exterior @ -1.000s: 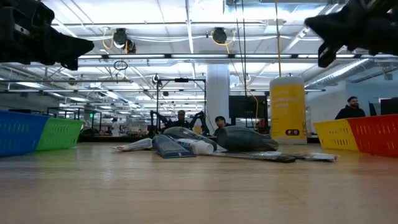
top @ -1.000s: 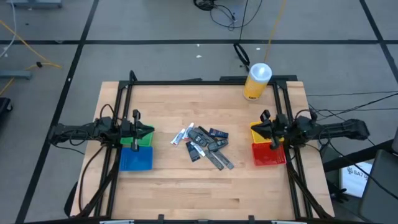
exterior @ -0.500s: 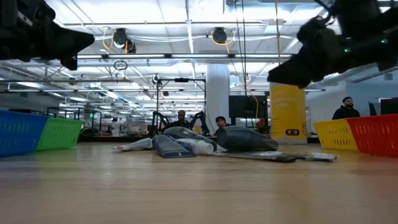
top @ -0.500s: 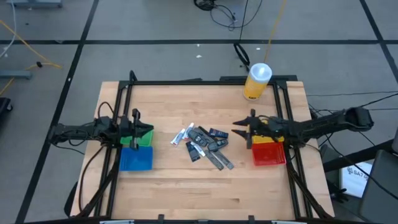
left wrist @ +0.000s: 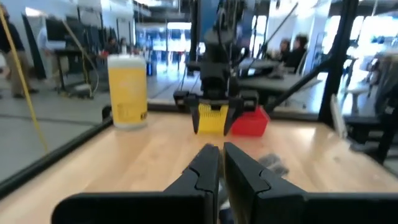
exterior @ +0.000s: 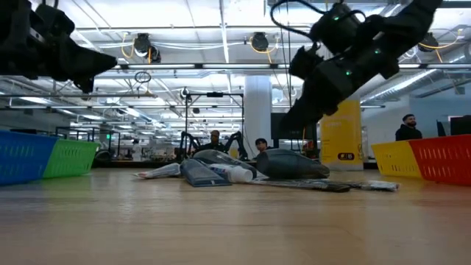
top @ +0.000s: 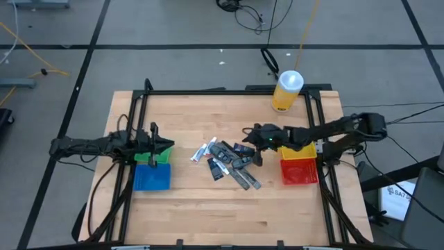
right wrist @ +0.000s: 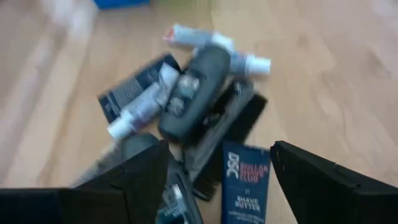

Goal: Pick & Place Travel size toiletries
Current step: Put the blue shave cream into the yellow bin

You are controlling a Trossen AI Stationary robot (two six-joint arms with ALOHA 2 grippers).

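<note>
You have the travel size toiletries (top: 229,162) heaped mid-table, between a pair of bins (top: 151,167) at the left edge and another pair (top: 298,164) at the right edge. The right gripper (top: 251,142) hangs spread just over the heap's right side — the left gripper (top: 164,146) sits closed above the left bins. A bottle (top: 286,91) stands at the far edge, behind the right bins.

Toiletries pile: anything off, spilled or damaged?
Nothing stands out. The toiletries lie in a loose overlapping heap mid-table, none visibly damaged or spilled. The right gripper hangs open over the heap's edge; the left gripper waits shut by the green bin.
</note>
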